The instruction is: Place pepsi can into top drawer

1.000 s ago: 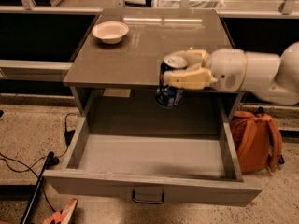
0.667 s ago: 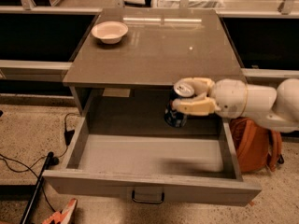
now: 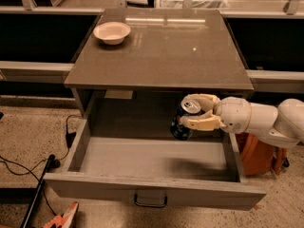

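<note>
The pepsi can (image 3: 184,120), dark blue with a silver top, hangs tilted in my gripper (image 3: 198,112), whose cream fingers (image 3: 202,123) are shut around it. The white arm reaches in from the right. The can is held over the right rear part of the open top drawer (image 3: 90,184), above its grey floor and below the tabletop's front edge. The drawer is pulled out toward the camera, with a small dark handle (image 3: 150,201) centred on its front. The can does not touch the drawer floor.
A shallow white bowl (image 3: 112,32) sits at the back left of the grey tabletop (image 3: 161,51). An orange bag (image 3: 259,156) stands on the floor to the right of the drawer. Black cables (image 3: 28,167) and a red-white object (image 3: 61,217) lie on the floor at left.
My gripper has carried the can down from tabletop height and a little to the right, into the space over the open drawer. The drawer and bowl have not moved.
</note>
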Motion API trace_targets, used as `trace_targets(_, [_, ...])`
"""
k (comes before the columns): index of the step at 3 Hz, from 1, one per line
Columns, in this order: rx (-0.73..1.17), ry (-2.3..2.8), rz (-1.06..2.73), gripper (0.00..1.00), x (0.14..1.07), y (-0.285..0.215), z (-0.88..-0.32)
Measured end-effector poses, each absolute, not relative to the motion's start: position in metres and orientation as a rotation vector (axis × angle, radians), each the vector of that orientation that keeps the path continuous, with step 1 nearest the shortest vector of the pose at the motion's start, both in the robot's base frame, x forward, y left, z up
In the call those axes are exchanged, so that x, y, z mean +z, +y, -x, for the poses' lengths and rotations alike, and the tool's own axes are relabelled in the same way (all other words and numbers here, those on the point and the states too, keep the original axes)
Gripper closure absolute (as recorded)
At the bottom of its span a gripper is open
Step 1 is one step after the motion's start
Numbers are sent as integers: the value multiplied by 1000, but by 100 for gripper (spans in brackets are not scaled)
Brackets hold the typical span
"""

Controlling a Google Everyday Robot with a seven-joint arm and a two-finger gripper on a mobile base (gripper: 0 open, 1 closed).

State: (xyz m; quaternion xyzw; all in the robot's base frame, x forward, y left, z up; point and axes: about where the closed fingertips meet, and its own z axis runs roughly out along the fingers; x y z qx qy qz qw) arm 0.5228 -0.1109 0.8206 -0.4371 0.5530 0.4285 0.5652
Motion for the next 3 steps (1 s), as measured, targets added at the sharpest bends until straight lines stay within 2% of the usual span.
trace_targets(3, [843, 1209, 1156, 100, 738, -161, -496])
